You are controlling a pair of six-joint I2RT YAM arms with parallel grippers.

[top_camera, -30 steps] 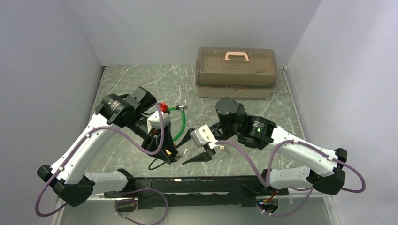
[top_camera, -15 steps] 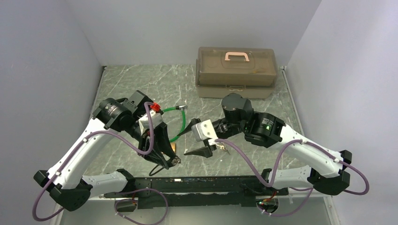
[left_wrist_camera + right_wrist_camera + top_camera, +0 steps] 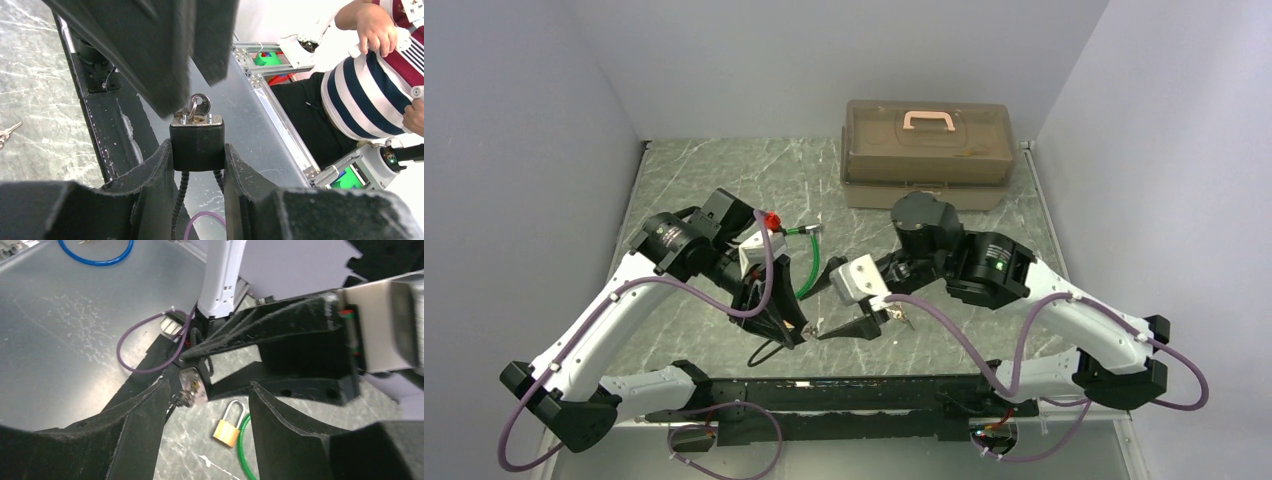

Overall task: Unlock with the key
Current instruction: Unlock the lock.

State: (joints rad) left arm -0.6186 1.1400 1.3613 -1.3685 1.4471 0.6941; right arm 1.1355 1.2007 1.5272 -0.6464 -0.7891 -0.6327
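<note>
My left gripper (image 3: 197, 150) is shut on a small black lock body (image 3: 197, 147) with a silver face, and a black cable hangs below it. A small silver key (image 3: 199, 105) with a ring head stands in the keyhole. My right gripper (image 3: 209, 385) is open. Its left finger lies close beside the lock's face (image 3: 193, 384) and the key (image 3: 183, 399). From above, the right gripper (image 3: 816, 313) and the left gripper (image 3: 796, 333) meet tip to tip near the table's front. A bunch of loose silver keys (image 3: 902, 318) lies on the table under the right wrist.
A brass padlock (image 3: 227, 429) lies on the marble top beside a green cable (image 3: 809, 265). A brown toolbox (image 3: 927, 155) stands at the back right. The black rail (image 3: 844, 392) runs along the near edge. A person in a striped shirt (image 3: 360, 100) sits beyond it.
The right jaws have spread wider and risen a little beside the lock. The left gripper dipped toward the near edge, then came back up, still holding the lock.
</note>
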